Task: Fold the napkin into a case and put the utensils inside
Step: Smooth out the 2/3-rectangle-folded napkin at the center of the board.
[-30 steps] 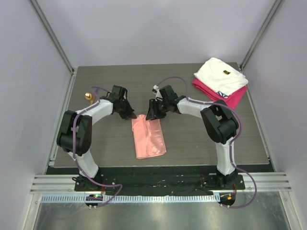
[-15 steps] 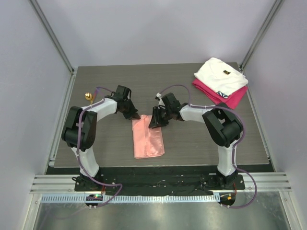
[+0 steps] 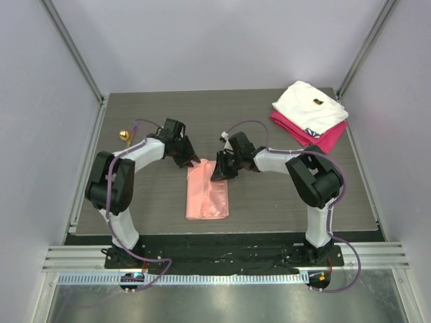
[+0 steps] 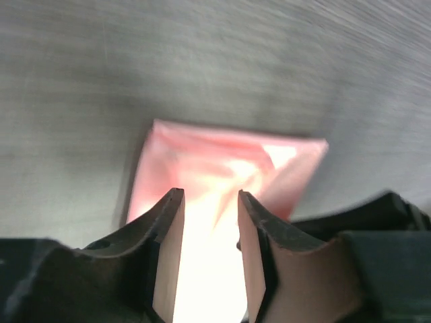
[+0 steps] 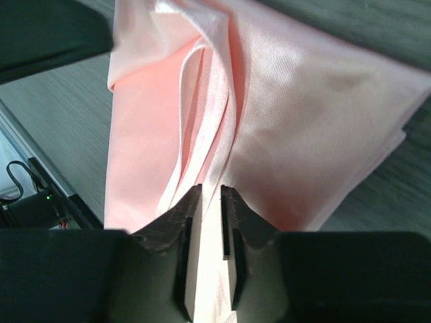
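The salmon-pink napkin (image 3: 207,190) lies folded into a narrow strip in the middle of the table. My left gripper (image 3: 190,160) hovers at its far left corner, jaws open, with the napkin (image 4: 222,161) glowing beneath the empty gap of the left gripper (image 4: 209,196). My right gripper (image 3: 219,171) is at the far right corner. In the right wrist view the right gripper (image 5: 211,192) stands narrow with a raised fold of the napkin (image 5: 296,114) beneath the gap between its fingers. Of the utensils, one with a gold round bowl (image 3: 124,135) lies at the table's left edge.
A folded white cloth (image 3: 310,106) rests on a folded magenta cloth (image 3: 320,139) at the back right corner. The grey table (image 3: 269,202) is bounded by a metal frame and plain walls on three sides.
My left gripper has opened and let go of the napkin's far corner. My right gripper has narrowed over a fold. The right one moved toward the front, and the left one shifted slightly right.
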